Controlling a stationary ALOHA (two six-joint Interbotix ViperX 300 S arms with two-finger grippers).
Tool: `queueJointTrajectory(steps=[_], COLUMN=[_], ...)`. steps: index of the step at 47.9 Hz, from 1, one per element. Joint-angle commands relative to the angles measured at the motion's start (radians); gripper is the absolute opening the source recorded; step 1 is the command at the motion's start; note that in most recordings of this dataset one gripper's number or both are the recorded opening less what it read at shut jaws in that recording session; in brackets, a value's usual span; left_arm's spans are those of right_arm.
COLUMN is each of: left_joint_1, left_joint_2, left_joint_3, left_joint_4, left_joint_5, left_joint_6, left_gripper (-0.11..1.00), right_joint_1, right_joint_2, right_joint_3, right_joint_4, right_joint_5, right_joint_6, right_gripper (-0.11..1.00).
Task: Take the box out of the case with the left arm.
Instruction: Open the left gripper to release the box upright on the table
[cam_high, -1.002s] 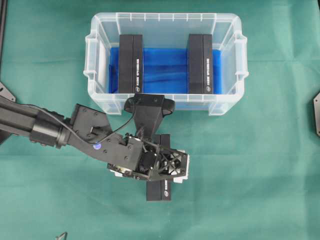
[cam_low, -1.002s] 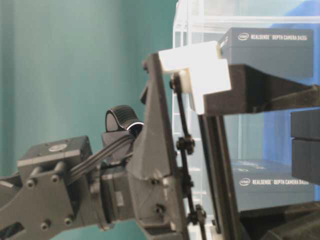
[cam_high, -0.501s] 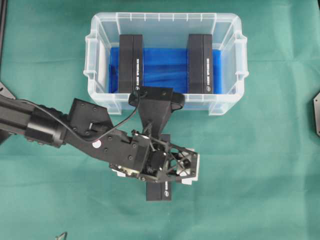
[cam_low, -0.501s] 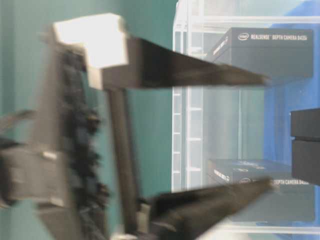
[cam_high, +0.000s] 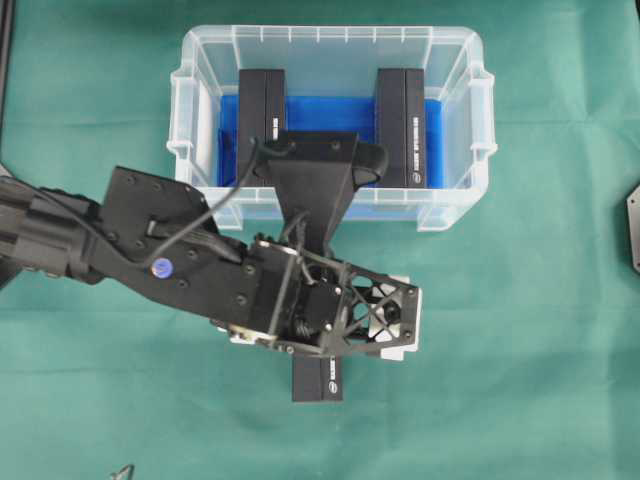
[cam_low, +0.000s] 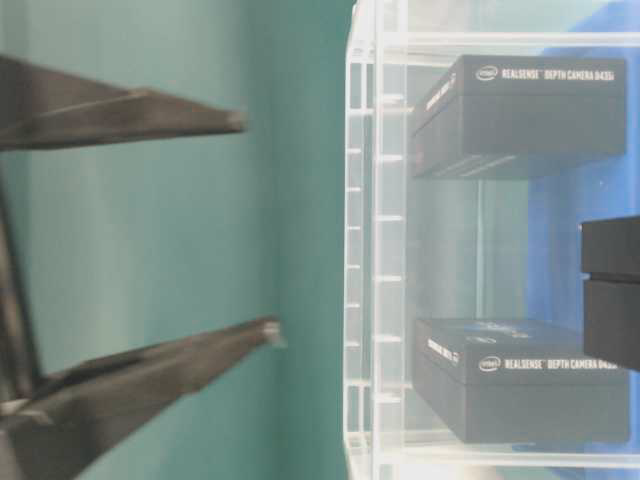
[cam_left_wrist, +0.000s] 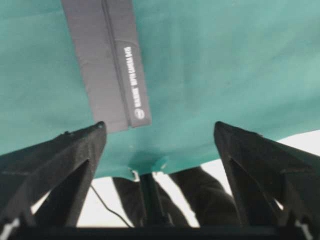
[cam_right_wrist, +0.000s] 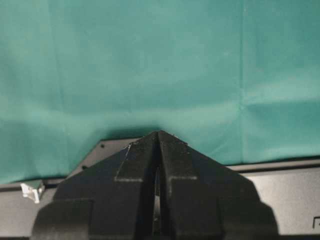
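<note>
Black boxes are carrying white printing: in the table-level view the two boxes inside the case (cam_low: 365, 250) are showing "RealSense Depth Camera D435i" with a small Intel logo, one box (cam_low: 530, 110) at the top of that picture and the other box (cam_low: 520, 380) at the bottom. A third box (cam_high: 318, 378) is lying outside on the green cloth (cam_high: 520, 350), just in front of the case and apart from it; the left wrist view is showing its white lettering, but too blurred for me to read it. The left gripper (cam_left_wrist: 160, 135) is hanging above this box with its fingers (cam_left_wrist: 65, 155) standing wide apart, holding nothing and touching nothing. The overhead view is hiding most of this box under the left arm (cam_high: 150, 260), while the wrist view is showing it free on the cloth. The right gripper (cam_right_wrist: 158, 137) is appearing only in its own wrist view, with its fingers pressed together over bare cloth.
</note>
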Motion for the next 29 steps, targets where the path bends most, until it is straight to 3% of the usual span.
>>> queueJointTrajectory(steps=[1, 16, 29], left_joint_1=[0.000, -0.026, -0.066], left_joint_2=[-0.034, -0.052, -0.212], left_joint_3=[-0.028, 0.003, 0.210], left_joint_4=[0.006, 0.006, 0.006], left_joint_5=[0.012, 0.011, 0.011], left_joint_6=[0.005, 0.006, -0.044], left_gripper=[0.89, 0.89, 0.89], right_joint_1=[-0.002, -0.002, -0.002], right_joint_2=[0.003, 0.003, 0.003], right_joint_3=[-0.015, -0.017, -0.017], right_joint_4=[0.000, 0.005, 0.005], right_joint_5=[0.000, 0.000, 0.031], right_joint_6=[-0.002, 0.000, 0.002], right_gripper=[0.00, 0.00, 0.00])
